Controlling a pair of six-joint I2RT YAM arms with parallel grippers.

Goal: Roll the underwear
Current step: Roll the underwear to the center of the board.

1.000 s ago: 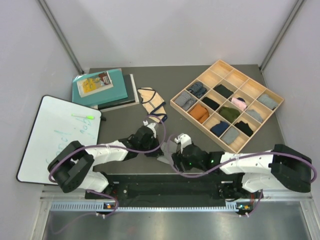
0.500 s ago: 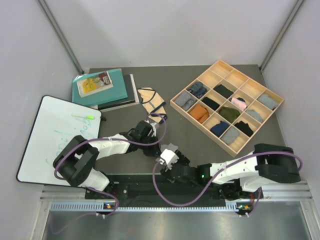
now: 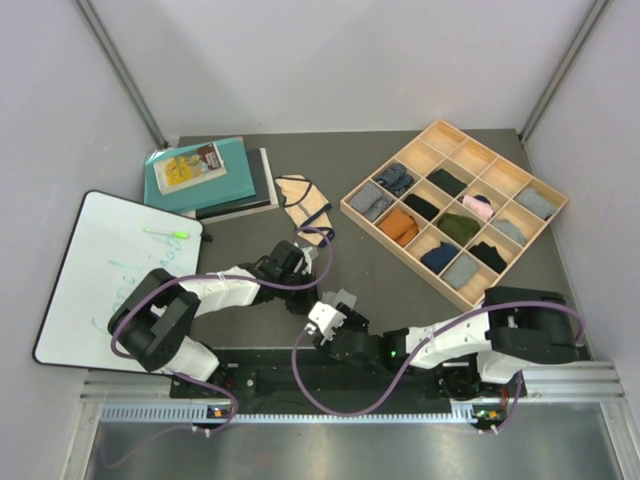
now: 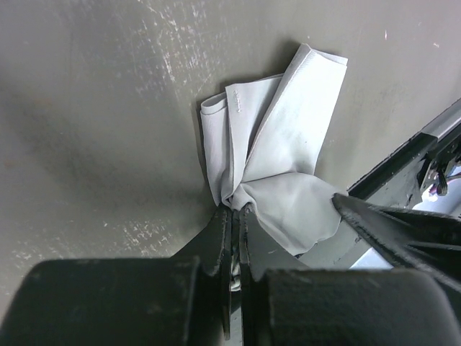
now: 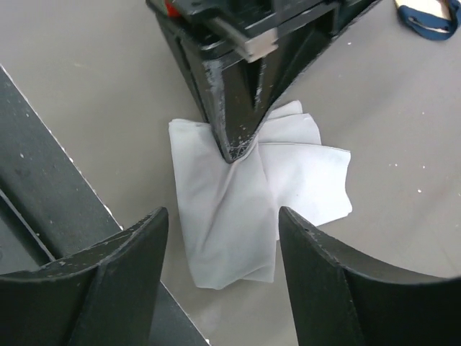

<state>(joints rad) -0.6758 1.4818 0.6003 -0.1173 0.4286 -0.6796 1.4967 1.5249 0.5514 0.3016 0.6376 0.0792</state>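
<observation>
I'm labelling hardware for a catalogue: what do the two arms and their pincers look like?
Both the left arm and right arm have white link shells between bulky black joints, each trailed by a looping purple cable. The left pincer and right pincer have matte black, wedge-shaped fingers.

light-grey briefs (image 5: 230,209), beige navy-edged briefs (image 3: 305,205)

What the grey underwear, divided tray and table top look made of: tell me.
Grey underwear: thin matte cloth, likely knit; it bunches in soft folds.
Divided tray: pale bare wood, seemingly; light tan slats.
Table top: hard, dark grey, faintly shiny, scuffed; metal or laminate, unclear.
</observation>
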